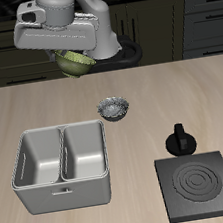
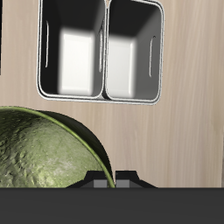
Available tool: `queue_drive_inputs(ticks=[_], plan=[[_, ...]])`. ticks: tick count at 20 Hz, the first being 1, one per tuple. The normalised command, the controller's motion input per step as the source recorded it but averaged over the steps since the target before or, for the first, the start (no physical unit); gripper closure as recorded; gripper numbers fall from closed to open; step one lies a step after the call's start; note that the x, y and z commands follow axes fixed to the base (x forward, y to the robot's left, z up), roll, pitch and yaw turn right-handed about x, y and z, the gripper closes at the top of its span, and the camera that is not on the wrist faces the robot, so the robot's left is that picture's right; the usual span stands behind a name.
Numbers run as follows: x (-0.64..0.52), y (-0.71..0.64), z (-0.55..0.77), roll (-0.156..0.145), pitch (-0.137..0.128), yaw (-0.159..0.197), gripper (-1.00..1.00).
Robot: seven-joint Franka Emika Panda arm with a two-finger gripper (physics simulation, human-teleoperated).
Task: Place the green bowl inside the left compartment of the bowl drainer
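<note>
The green bowl (image 1: 74,61) hangs high above the table's back part, held at its rim by my gripper (image 1: 74,52), which is shut on it. Seen from the wrist, the green bowl (image 2: 44,153) fills the near field, olive and mottled. The bowl drainer (image 1: 63,194) stands on the table nearer the front edge, well below and ahead of the bowl. Both of its deep grey wells are empty, in the wrist view too, where the bowl drainer (image 2: 105,44) lies apart from the bowl. Which well is the left compartment I cannot tell.
A grey-silver bowl (image 1: 113,108) sits on the table just behind the drainer's far corner. A black square stove plate (image 1: 203,186) lies near the front edge, with a small black knobbed object (image 1: 179,140) behind it.
</note>
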Motion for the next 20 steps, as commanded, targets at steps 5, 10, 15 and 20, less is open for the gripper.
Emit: queue_drive_inputs(ticks=[5,10,15,20], plan=[[0.52,0.16,0.09,0.037,0.003,0.007,1.0],[0.24,0.07,0.01,0.016,0.006,-0.016,1.0],[0.26,0.07,0.06,0.026,-0.007,-0.011,1.0],[0.25,0.06,0.01,0.029,0.0,-0.018,1.0]])
